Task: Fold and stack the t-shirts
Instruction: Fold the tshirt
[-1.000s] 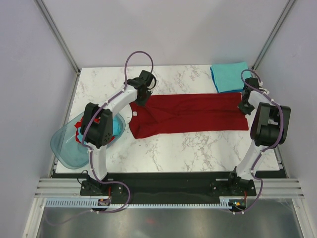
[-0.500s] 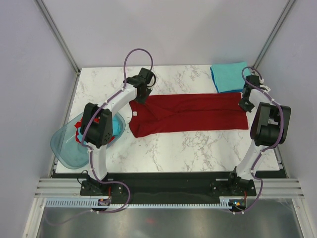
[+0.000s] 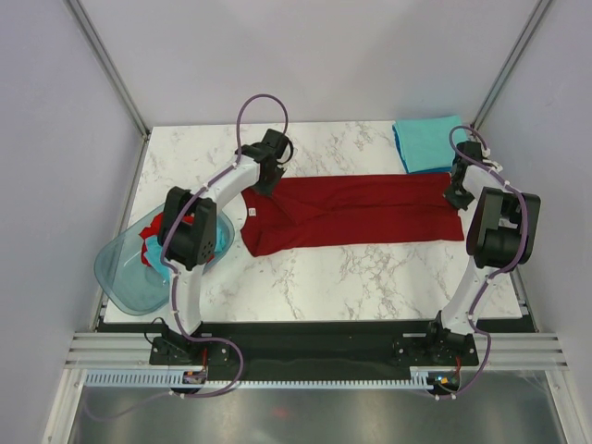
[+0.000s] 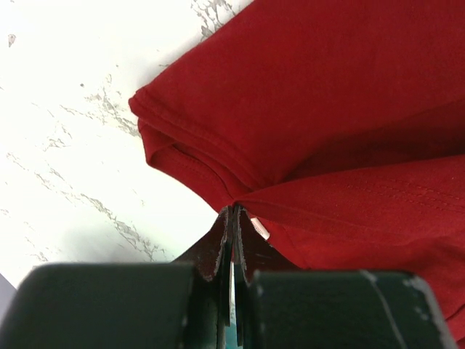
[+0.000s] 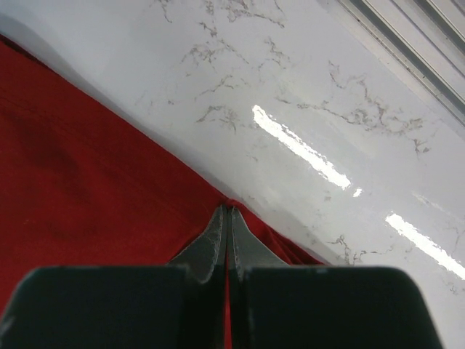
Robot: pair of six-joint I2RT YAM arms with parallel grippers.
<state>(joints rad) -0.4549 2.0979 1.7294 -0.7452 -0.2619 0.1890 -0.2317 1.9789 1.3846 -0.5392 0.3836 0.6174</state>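
Dark red cotton t-shirt point(image 3: 351, 215) lies stretched lengthwise across the white marble tabletop point(image 3: 324, 277). Left fingers point(image 4: 215, 251) are clamped on a fold at its left end. Right fingers point(image 5: 208, 243) pinch its right edge. Just beyond its right end sits a folded teal t-shirt point(image 3: 427, 141); off its left end sits a translucent blue-green plastic basin point(image 3: 129, 273).

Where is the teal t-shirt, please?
The teal t-shirt lies at the far right corner of the table in the top view, beyond the red t-shirt.

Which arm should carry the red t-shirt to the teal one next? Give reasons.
Right, probably: the right gripper grips the red t-shirt's end beside the folded teal t-shirt; the left gripper pinches the distant collar end.
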